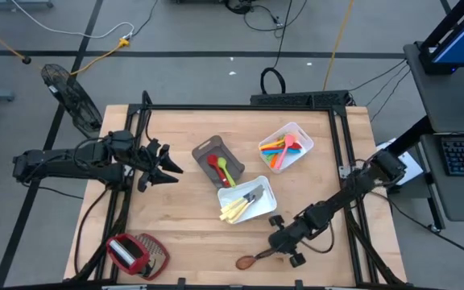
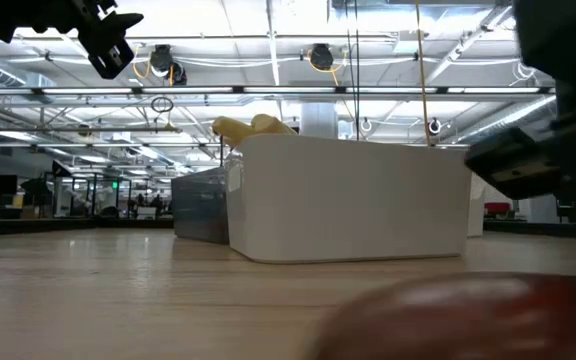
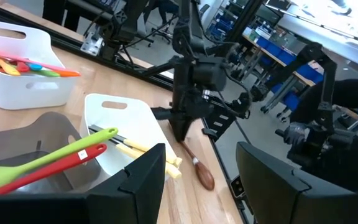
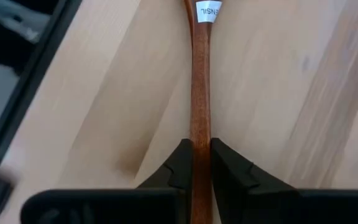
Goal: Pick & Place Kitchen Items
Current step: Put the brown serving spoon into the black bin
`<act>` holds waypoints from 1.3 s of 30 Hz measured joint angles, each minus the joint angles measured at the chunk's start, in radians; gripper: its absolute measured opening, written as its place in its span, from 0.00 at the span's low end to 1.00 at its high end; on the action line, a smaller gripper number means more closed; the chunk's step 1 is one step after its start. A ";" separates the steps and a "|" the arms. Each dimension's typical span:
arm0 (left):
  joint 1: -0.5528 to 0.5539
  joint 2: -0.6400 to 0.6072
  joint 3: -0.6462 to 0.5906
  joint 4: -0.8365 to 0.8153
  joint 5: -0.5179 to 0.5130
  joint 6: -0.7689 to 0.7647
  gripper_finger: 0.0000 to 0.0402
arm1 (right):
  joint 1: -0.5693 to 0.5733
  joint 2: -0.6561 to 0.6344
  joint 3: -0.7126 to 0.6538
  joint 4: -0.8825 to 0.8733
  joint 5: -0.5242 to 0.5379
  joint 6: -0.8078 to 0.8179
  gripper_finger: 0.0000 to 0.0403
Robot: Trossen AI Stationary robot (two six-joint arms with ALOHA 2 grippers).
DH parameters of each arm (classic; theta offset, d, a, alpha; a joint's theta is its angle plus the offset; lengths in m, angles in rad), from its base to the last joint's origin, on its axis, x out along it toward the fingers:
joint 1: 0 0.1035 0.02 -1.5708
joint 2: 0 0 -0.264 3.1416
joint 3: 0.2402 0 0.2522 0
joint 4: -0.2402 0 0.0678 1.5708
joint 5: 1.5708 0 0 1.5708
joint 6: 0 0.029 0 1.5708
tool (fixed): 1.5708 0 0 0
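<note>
- High view: the right gripper (image 1: 274,250) sits low near the front edge of the surface (image 1: 192,234), closed on the handle of the wooden spoon (image 1: 250,259), whose bowl lies on the wood toward the front edge.
- High view: the left gripper (image 1: 170,167) hovers over the left part of the surface with its fingers spread and nothing between them.
- High view: a grey bin (image 1: 202,152) near the middle holds a red spoon (image 1: 215,163) and a green spoon (image 1: 226,171); a white tray (image 1: 266,190) just in front of it holds pale-handled knives (image 1: 237,210); a second white tray (image 1: 300,131) toward the back right holds coloured utensils (image 1: 280,149).
- High view: a red-and-mesh gadget (image 1: 135,254) lies at the front left corner.
- Low view: a white tray (image 2: 353,200) stands mid-surface with pale handles (image 2: 250,126) showing over its rim and the grey bin (image 2: 200,205) behind it; a brown blur fills the near foreground.
- Left wrist view: the left gripper's (image 3: 201,171) fingers stand apart; beyond them the right gripper (image 3: 182,130) grips the wooden spoon (image 3: 201,173) beside the knife tray (image 3: 107,109).
- Right wrist view: the right gripper's (image 4: 195,163) fingers press on both sides of the wooden spoon's (image 4: 199,93) handle, which lies on the surface and carries a white label (image 4: 207,10).
</note>
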 joint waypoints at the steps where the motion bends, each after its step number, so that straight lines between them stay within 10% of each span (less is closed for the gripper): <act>1: 0.000 0.000 0.000 0.000 0.000 0.002 0.50 | -0.001 -0.023 0.000 0.001 -0.018 -0.001 0.07; 22: 0.000 0.000 0.000 0.001 -0.002 0.003 0.50 | -0.035 -0.313 -0.002 0.052 -0.217 0.165 0.07; 39: 0.000 0.000 0.000 0.001 -0.005 0.004 0.50 | -0.331 -0.355 0.000 0.539 -0.481 0.741 0.07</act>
